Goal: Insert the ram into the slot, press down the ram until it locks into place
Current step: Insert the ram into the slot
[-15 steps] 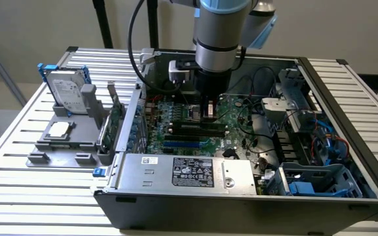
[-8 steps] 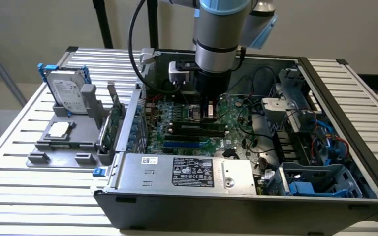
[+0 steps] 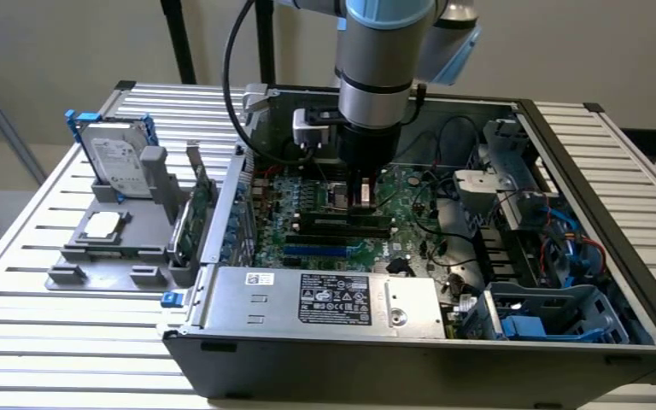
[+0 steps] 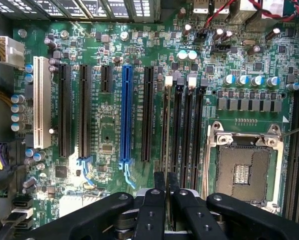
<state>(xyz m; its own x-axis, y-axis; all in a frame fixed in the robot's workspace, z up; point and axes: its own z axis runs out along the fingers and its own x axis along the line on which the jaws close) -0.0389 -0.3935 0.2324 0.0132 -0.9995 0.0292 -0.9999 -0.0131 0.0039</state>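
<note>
The ram (image 3: 325,224) was a long, thin stick, dark along its face with green at the edges. It stood on its long edge across the board (image 4: 102,165) at the memory slots (image 4: 187,130). From the wrist view it appeared edge-on, a narrow strip running along the outermost memory slot, the one nearest the expansion slots. Whether it was fully seated could not be told.

The gripper (image 3: 362,201) came straight down onto it, toward the ram's end at the exterior view's right. Its two fingers (image 4: 158,200) were drawn almost together, pinching the ram's upper edge between them.

Counted:
- one ram
- four black memory slots side by side, two with white latches and two with grey
- one blue slot (image 4: 126,115) and one white slot (image 4: 41,100)
- one open socket (image 4: 244,170)
- one case (image 3: 601,256)
- one hard drive (image 3: 117,162), outside the case at the exterior view's left
</note>
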